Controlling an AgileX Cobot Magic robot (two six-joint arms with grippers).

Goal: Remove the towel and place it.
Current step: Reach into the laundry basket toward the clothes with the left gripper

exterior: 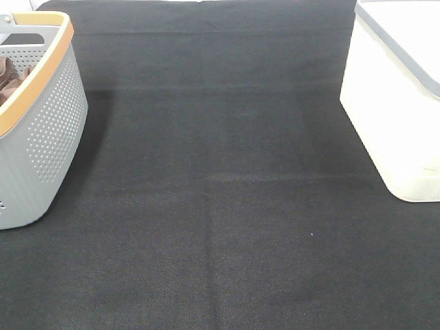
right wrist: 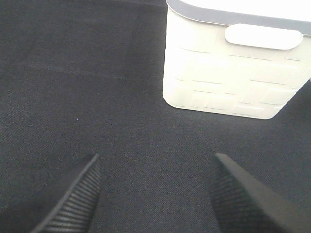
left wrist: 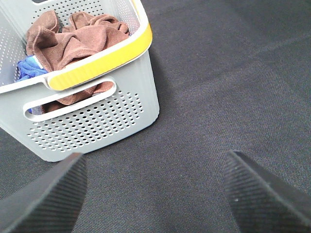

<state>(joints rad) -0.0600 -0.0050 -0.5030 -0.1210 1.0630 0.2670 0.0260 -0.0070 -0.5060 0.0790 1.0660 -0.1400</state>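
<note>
A grey perforated basket (left wrist: 97, 126) with a yellow rim stands at the table's left edge (exterior: 48, 137). Rust-brown cloth (left wrist: 73, 41) lies bunched inside it, and a corner shows in the high view (exterior: 7, 79). Which part of that heap is the towel I cannot tell. My left gripper (left wrist: 154, 160) hangs open over the black mat just beside the basket's handle end, holding nothing. My right gripper (right wrist: 156, 159) is open and empty above the mat, short of the white bin (right wrist: 233, 73). Neither gripper appears in the high view.
A blue cloth (left wrist: 29, 68) sits under the brown heap in the basket. The white bin with a grey rim (exterior: 392, 117) stands at the right edge. Black fabric mat (exterior: 220, 206) covers the table between the two containers.
</note>
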